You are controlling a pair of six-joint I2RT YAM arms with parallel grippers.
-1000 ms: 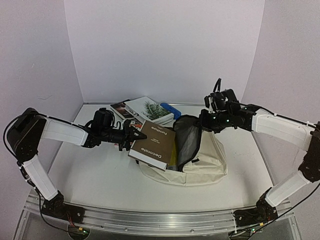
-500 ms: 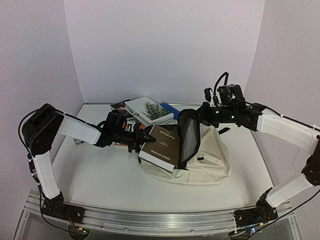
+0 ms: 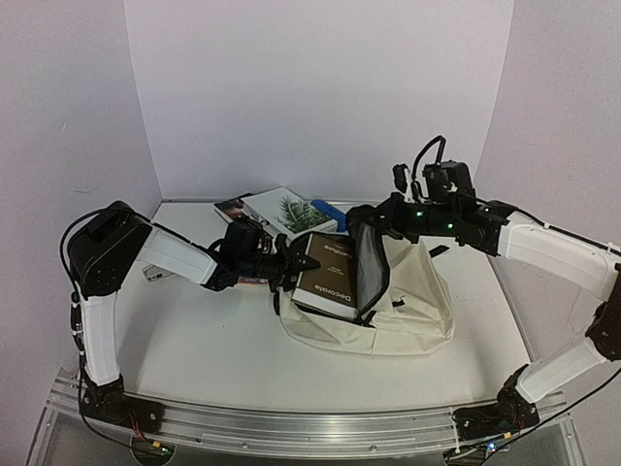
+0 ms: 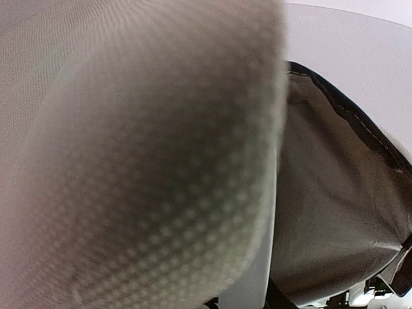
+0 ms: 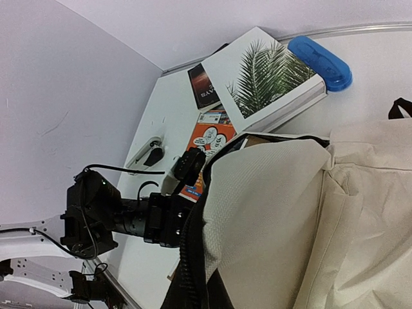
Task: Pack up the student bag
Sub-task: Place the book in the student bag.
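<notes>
Bag [image 3: 412, 313] lies on the bench [image 3: 194, 340] under the right pincer [image 3: 376, 225], which pinches its flap [image 3: 367, 264] up, while the left pincer [image 3: 283, 267] grips a book [image 3: 330, 279] half inside.

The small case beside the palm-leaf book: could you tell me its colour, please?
The case is bright blue, clearest in the right wrist view.

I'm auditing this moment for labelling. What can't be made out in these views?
Left wrist: a blurred textured surface fills most of the frame, hiding the fingers of the left gripper.
Right wrist: the flap of the student bag hides the fingers of the right gripper.
Top: that flap covers the far end of the brown book.
</notes>
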